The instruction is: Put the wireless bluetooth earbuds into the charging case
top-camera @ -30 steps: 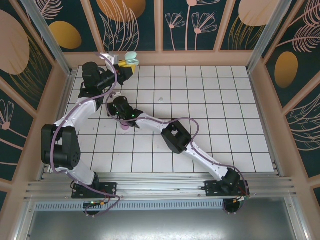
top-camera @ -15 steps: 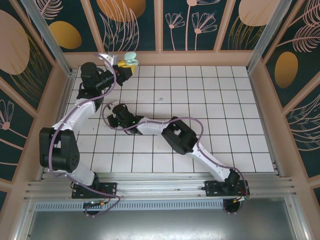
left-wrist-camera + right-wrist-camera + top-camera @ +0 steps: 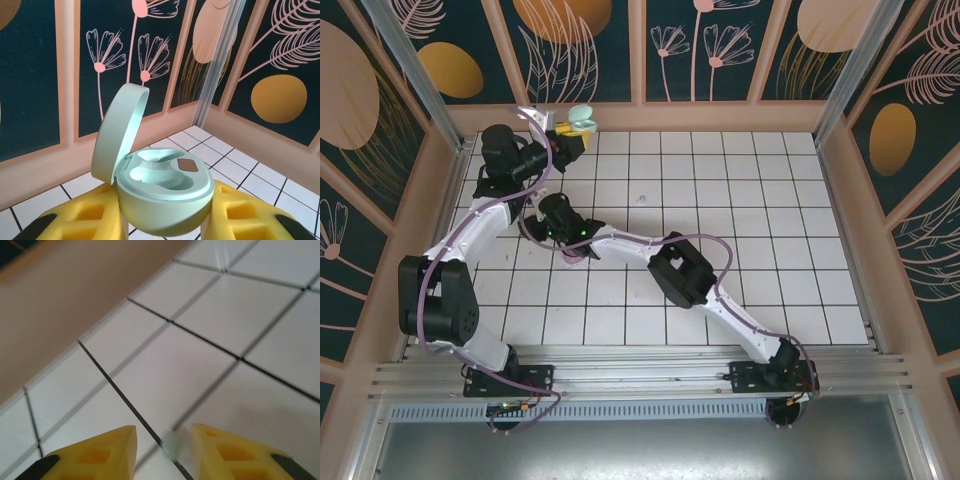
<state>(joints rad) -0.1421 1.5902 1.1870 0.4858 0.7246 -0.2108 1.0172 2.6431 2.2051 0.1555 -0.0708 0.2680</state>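
At the bench's (image 3: 720,200) far-left corner, the lid-open charging case (image 3: 165,192) is being pinched by the left pincer (image 3: 165,222), awaiting the earbud (image 3: 172,445) being straddled by the spread right pincer (image 3: 164,432).

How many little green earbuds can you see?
2: a mint earbud between the right gripper's open fingers and another lying on the tiles. The case in the left gripper looks empty; more may be hidden.

A pale mint-green oval plastic charging case (image 3: 165,205), lid tipped up, is clamped between the left gripper's (image 3: 162,220) yellow fingers (image 3: 80,217) above a white tiled floor (image 3: 260,175); a small brown patch (image 3: 188,164) shows inside.
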